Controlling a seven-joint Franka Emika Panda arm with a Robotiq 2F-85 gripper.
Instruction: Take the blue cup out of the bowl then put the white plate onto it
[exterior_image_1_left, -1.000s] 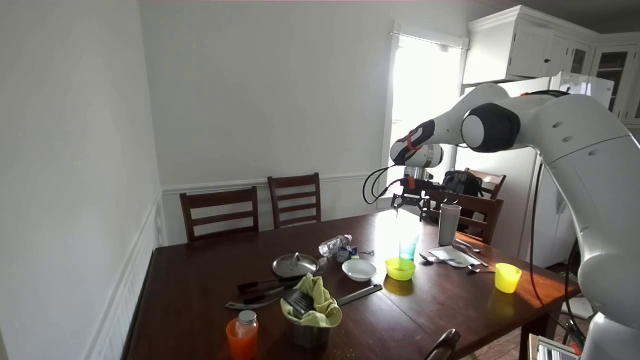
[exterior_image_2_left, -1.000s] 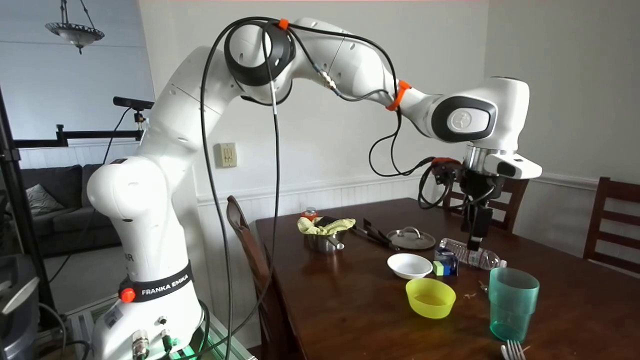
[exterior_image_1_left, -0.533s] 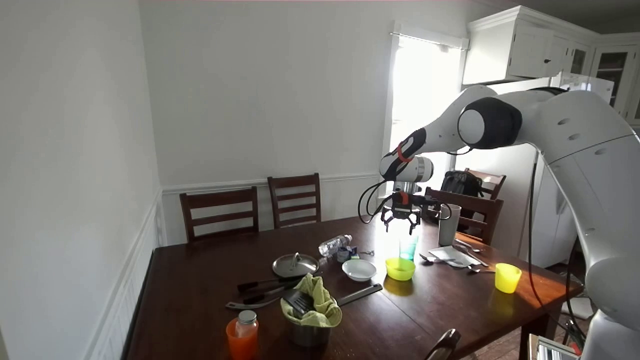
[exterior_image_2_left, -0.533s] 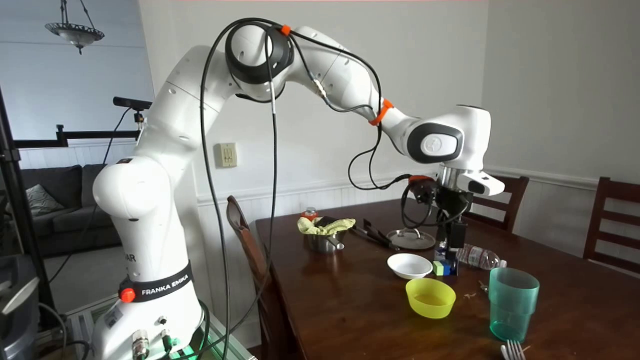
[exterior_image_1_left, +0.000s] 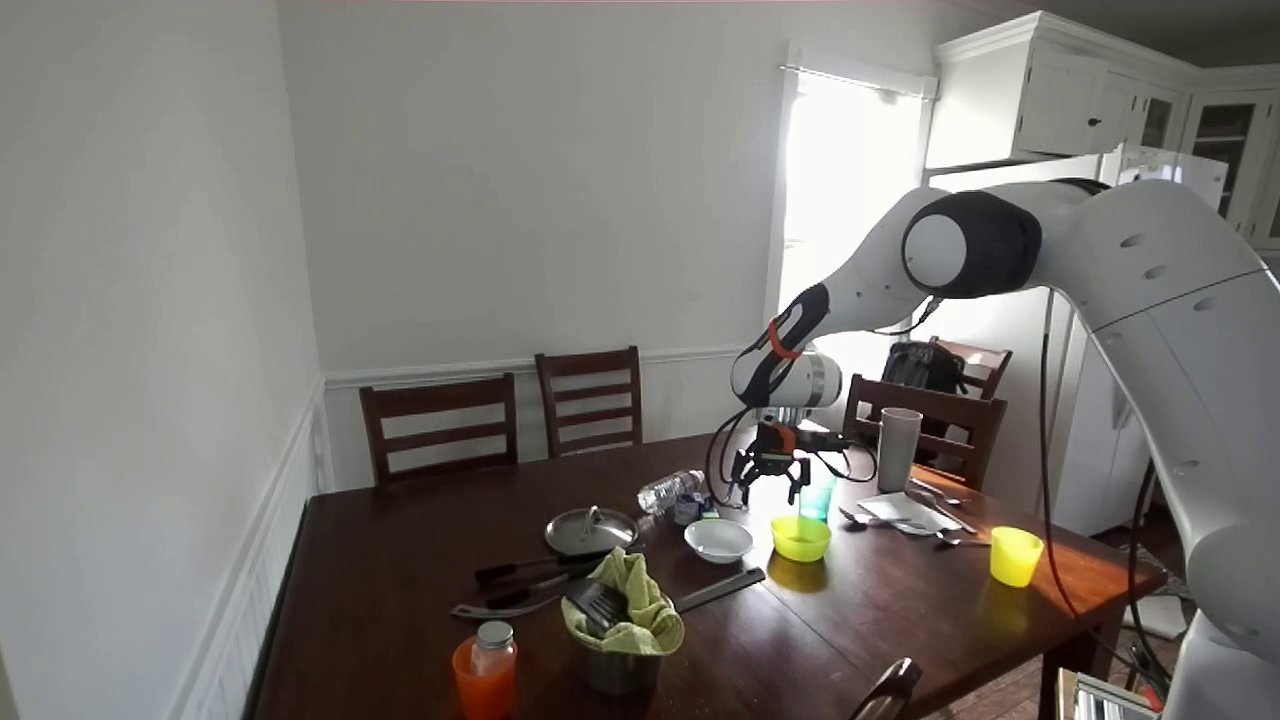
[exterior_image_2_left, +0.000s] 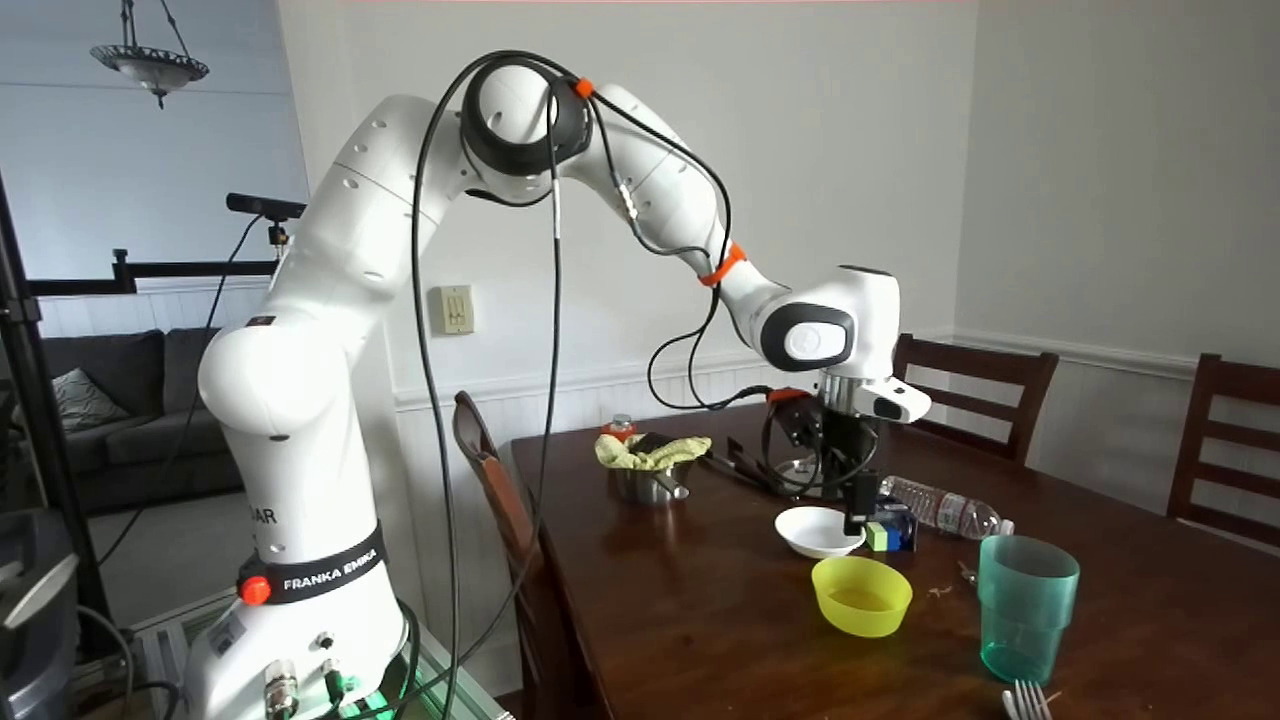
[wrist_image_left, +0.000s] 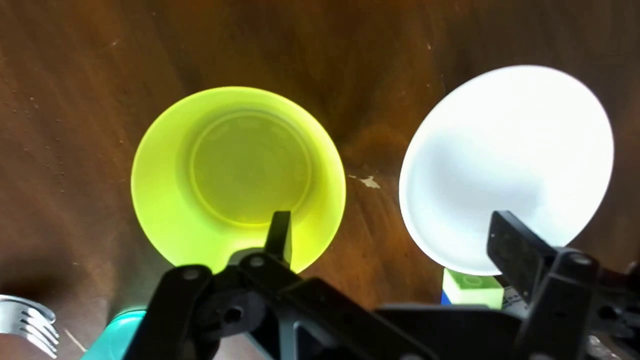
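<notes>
The lime-green bowl (exterior_image_1_left: 800, 540) stands upright on the table with nothing in it; it also shows in an exterior view (exterior_image_2_left: 862, 600) and in the wrist view (wrist_image_left: 250, 165). The white plate (exterior_image_1_left: 718, 541), a small round dish, sits beside it, apart from it (exterior_image_2_left: 812, 530) (wrist_image_left: 505, 150). The translucent teal-blue cup (exterior_image_2_left: 1025, 610) stands upright on the table outside the bowl; only its edge shows in the wrist view (wrist_image_left: 117, 335). My gripper (exterior_image_1_left: 770, 495) is open and empty above the table. In the wrist view its fingertips (wrist_image_left: 391, 220) overlap the bowl and the plate.
A small green and blue block (wrist_image_left: 472, 287) sits close by the plate. A lying water bottle (exterior_image_2_left: 945, 508), a fork (exterior_image_2_left: 1027, 700), a pot lid (exterior_image_1_left: 590, 530), a pot with a cloth (exterior_image_1_left: 625, 665), a yellow cup (exterior_image_1_left: 1015, 555) and a grey tumbler (exterior_image_1_left: 898, 450) are also on the table.
My open gripper has moved down and to the left in both exterior views, from near the teal cup toward the plate and bowl. The table objects have not moved.
</notes>
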